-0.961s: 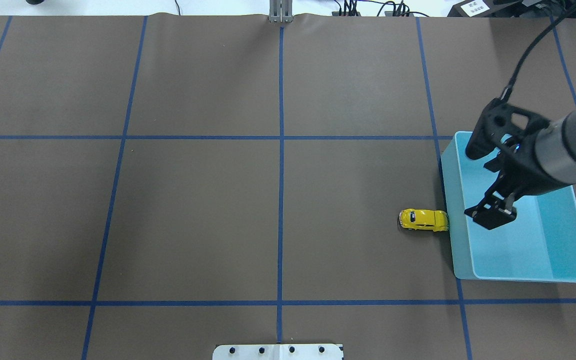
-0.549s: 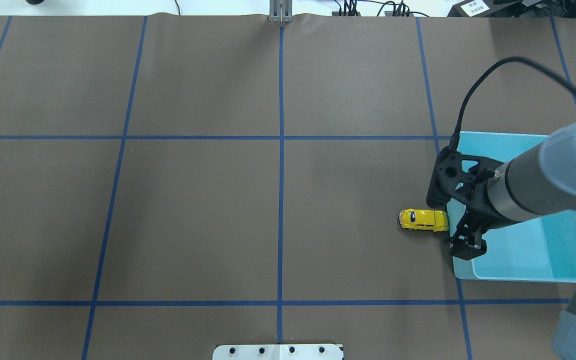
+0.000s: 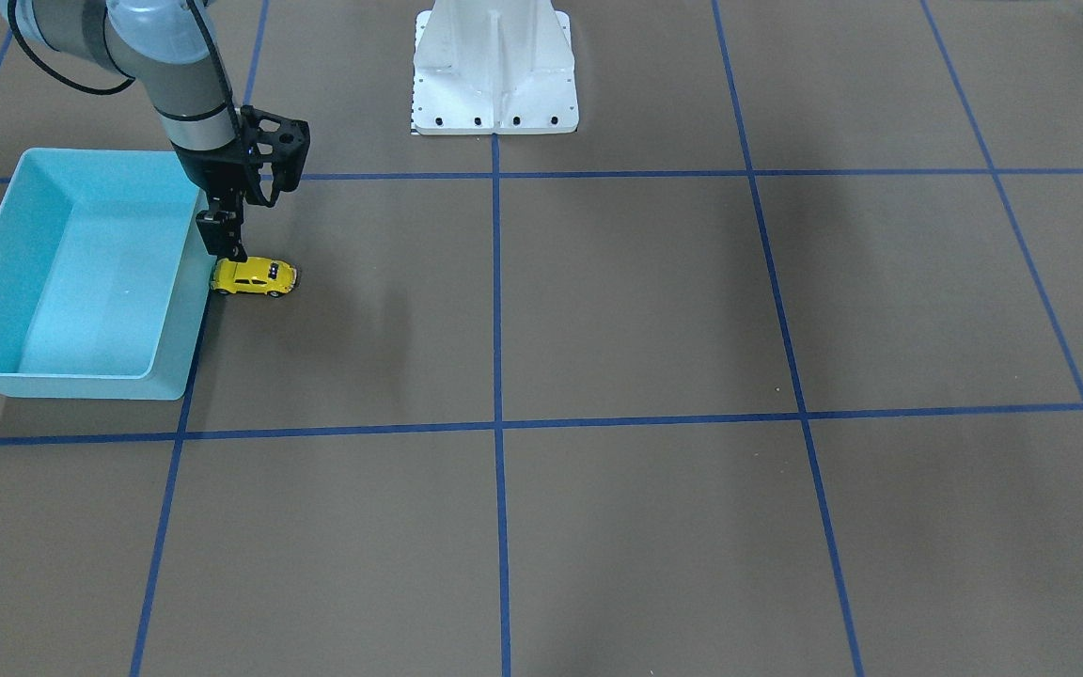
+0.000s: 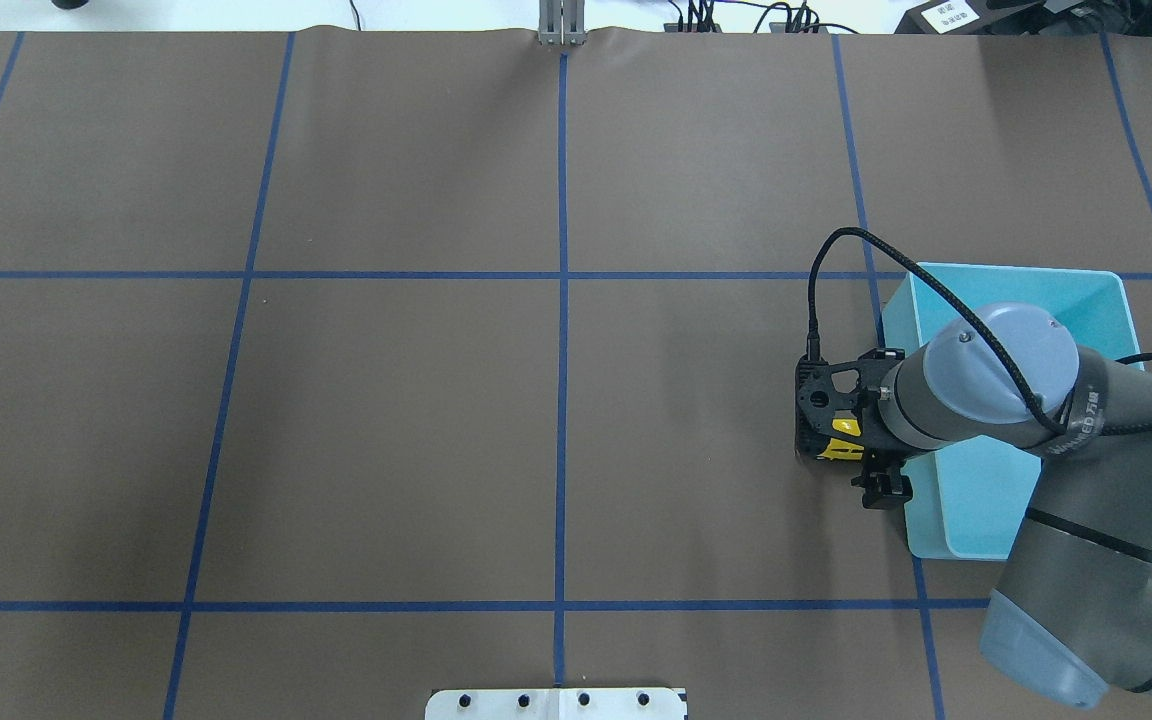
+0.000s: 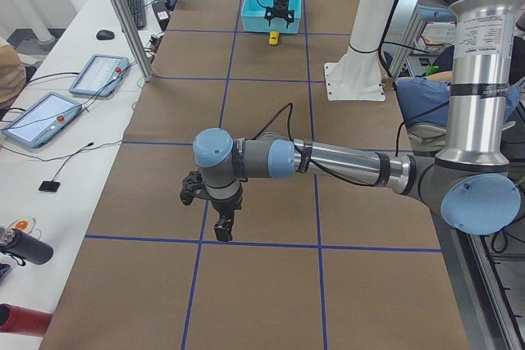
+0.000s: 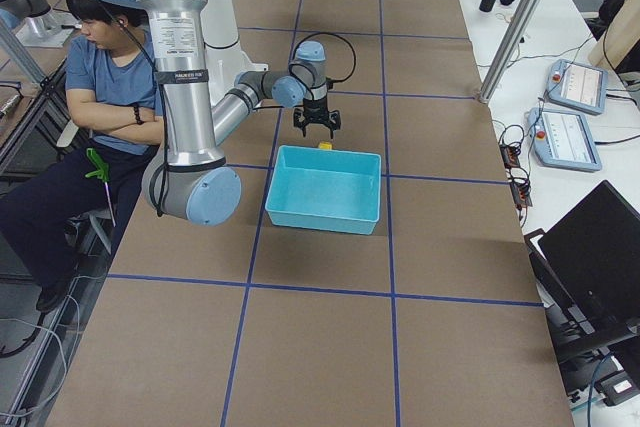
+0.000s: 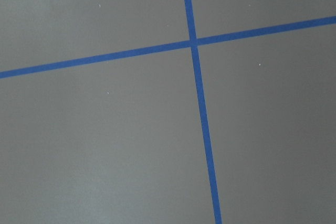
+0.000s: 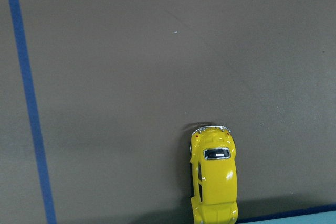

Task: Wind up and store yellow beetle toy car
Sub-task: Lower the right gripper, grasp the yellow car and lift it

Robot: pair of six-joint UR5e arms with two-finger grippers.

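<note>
Yellow toy car (image 3: 253,276) sat on the tabletop (image 3: 598,310), touching the turquoise bin (image 3: 71,387). Right pincer (image 3: 226,246), jaws apart, had shifted from over the bin to above the car; pickup appeared imminent.

Overhead and front cameras opposite across the shared table (image 4: 386,420); wrist cameras close, straight down.
</note>
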